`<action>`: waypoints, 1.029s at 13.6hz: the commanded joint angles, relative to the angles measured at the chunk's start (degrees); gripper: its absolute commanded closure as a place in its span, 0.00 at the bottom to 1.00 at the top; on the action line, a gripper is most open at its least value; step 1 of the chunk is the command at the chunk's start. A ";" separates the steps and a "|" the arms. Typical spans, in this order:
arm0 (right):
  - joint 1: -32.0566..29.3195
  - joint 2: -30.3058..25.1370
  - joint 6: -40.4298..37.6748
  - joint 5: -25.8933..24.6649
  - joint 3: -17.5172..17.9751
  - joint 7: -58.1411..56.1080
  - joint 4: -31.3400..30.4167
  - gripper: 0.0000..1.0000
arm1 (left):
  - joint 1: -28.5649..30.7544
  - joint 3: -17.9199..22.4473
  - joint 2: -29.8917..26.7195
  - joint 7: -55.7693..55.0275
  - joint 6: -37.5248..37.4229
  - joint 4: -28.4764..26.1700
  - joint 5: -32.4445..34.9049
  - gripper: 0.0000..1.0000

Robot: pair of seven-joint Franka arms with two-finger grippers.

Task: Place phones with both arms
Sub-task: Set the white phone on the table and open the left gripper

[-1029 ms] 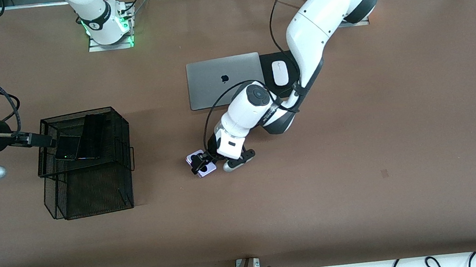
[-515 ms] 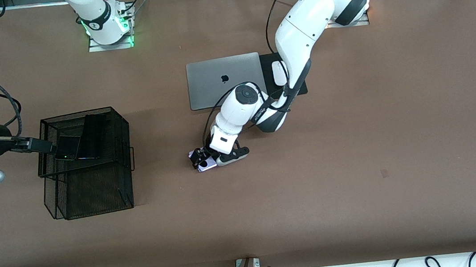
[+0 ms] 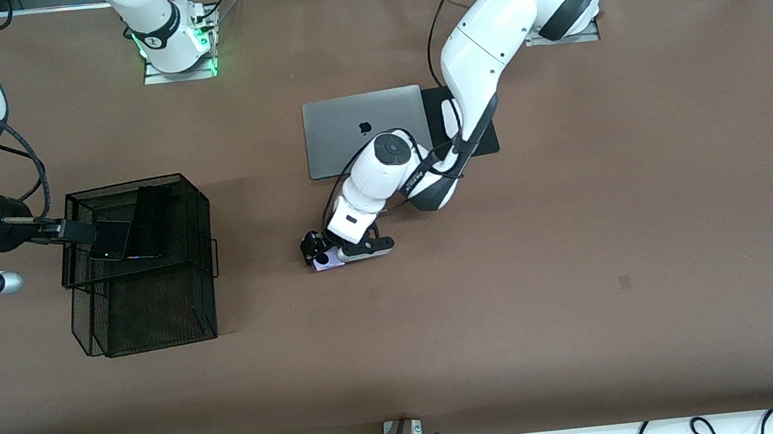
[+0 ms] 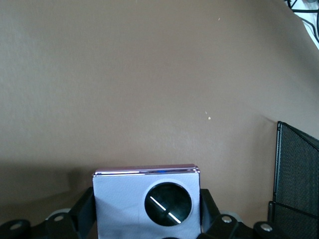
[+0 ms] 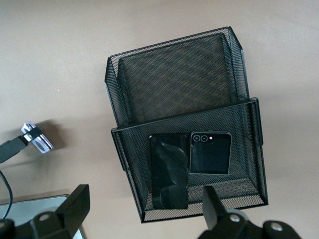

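- The left pincer is clamping the lavender phone by its two opposite edges, with a black finger pressing against each side. The phone is sitting between the fingers, its face with the round black lens turned toward the wrist camera and its top edge sticking out past the fingertips.
- In the front view the lavender phone is hanging low over bare desk, nearer to the front camera than the laptop, and well apart from the wire basket at the right arm's end.
- Risk, as I am judging it: the hold is only on smooth, narrow edges, so a quick swing toward the basket could be letting the phone slide or twist out and drop on the desk.
- Another risk: the basket's rim is standing above the desk, so a low carry could be knocking the phone against the mesh wall.
- The right pincer is standing wide open and holding nothing, hovering over the basket compartment farther from the front camera. Both arms could be crowding the same spot if the left one is arriving while the right one is waiting there.
- The square black phone and the long black phone are lying side by side, touching, in that same compartment; the lavender one dropped on top could be scraping them.
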 commanded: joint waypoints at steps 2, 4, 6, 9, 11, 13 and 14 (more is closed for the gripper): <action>0.03 -0.29 -0.12 -0.60 0.21 1.30 0.04 0.00 | -1.63 0.54 0.17 -2.39 -2.83 2.43 -3.88 0.00; 0.03 -0.29 -0.12 -0.77 0.21 1.21 0.04 0.00 | -1.55 0.46 -0.62 -5.38 -5.62 2.52 -4.06 0.00; 0.03 -0.29 -0.56 -0.51 0.21 1.29 0.04 0.00 | -1.02 0.37 -2.37 -7.50 -9.85 2.87 -4.15 0.00; 1.51 -0.11 -0.13 0.37 1.87 0.68 0.21 0.00 | -0.06 0.28 -3.08 -8.38 -17.12 6.81 -6.24 0.00; 3.10 1.19 -0.90 0.37 2.05 0.50 4.22 0.00 | 1.52 0.20 -5.27 -7.95 -24.33 8.23 -7.05 0.00; 4.76 2.78 -1.35 0.28 2.49 0.50 6.45 0.00 | 3.19 0.37 -8.08 -3.85 -31.53 7.88 -6.52 0.00; 5.56 3.13 -0.83 0.37 2.67 0.50 6.45 0.00 | 4.33 0.81 -10.62 3.06 -37.31 7.62 -6.43 0.00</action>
